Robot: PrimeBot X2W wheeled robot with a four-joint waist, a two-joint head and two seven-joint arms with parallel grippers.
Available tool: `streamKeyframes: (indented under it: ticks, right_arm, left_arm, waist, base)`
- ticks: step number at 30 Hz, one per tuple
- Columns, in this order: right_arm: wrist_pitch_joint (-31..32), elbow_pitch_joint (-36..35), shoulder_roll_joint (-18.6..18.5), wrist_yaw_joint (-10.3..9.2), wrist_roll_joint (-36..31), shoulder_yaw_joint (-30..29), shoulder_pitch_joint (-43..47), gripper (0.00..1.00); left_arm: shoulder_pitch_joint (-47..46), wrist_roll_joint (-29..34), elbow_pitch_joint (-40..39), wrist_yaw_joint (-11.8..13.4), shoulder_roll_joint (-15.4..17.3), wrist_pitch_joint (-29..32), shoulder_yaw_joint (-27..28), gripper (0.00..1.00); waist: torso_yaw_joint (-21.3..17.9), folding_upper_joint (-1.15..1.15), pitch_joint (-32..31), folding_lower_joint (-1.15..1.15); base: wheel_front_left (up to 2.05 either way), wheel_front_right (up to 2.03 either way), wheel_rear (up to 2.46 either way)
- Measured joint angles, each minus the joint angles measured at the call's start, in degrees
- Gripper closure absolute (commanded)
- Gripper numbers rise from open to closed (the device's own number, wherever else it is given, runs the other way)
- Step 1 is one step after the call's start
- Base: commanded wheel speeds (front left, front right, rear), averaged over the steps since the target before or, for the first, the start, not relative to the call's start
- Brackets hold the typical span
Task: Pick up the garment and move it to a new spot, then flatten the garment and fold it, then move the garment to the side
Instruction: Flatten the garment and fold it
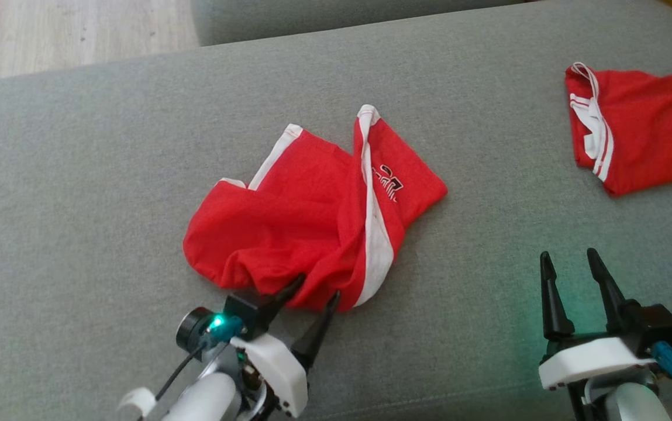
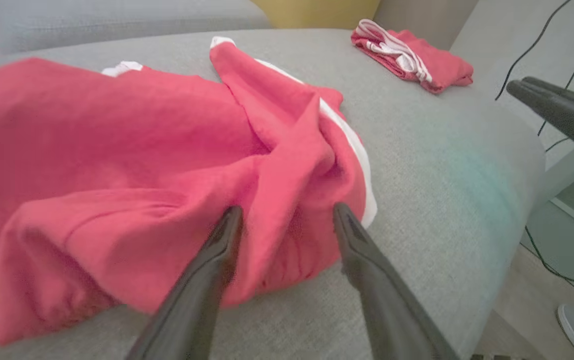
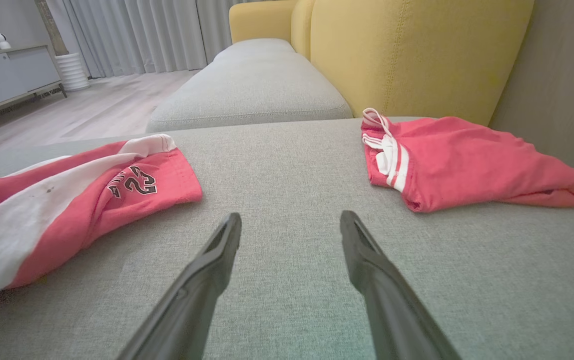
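left pincer: jaws wide, tips at the near edge of the red garment. in the left wrist view a raised fold of cloth stands between the fingers, not clamped. right pincer: also wide, holding nothing, over bare sofa cushion. the garment is well off to its left.

the garment looks like sports shorts and lies crumpled straight ahead of the left pincer. white side stripe starts just right of the tips and runs away from them. printed number is at the far end. second red garment, folded, sits ahead and right of the right pincer; leave it.

handling guess: thin knit, very light, fully limp, not fragile. the woven cushion probably grips it, so dragging will bunch it; lift, then lay. a single-point grab gives a dangling wad. better to use one pincer per corner of the gathered edge just left of the left pincer's tips, likely the waistband. pinch at the seam, both layers, where the cloth is thickest. can't tell for sure which edge is the waist while it's crumpled.
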Motion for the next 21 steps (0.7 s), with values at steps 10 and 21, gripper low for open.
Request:
streamKeyframes:
  ticks: [10, 21]
  right_arm:
    - [0.0, 0.04, 0.0, 0.0, -0.09, -0.03, 0.02, 0.0]
    - [0.0, 0.57, 0.0, 0.0, 0.11, -0.34, 1.09, 0.0]
  left_arm:
    - [-2.59, -9.18, -2.09, -2.36, -0.54, 7.36, -1.13, 1.0]
    - [-3.26, -32.96, -33.57, -2.56, 2.24, 20.14, 0.82, 1.0]
  waist:
    - [-1.13, 0.0, -0.98, 0.0]
    - [-0.6, 0.0, -2.39, 0.0]
  base:
    - [0.0, 0.0, 0.0]
    - [0.0, 0.0, 0.0]
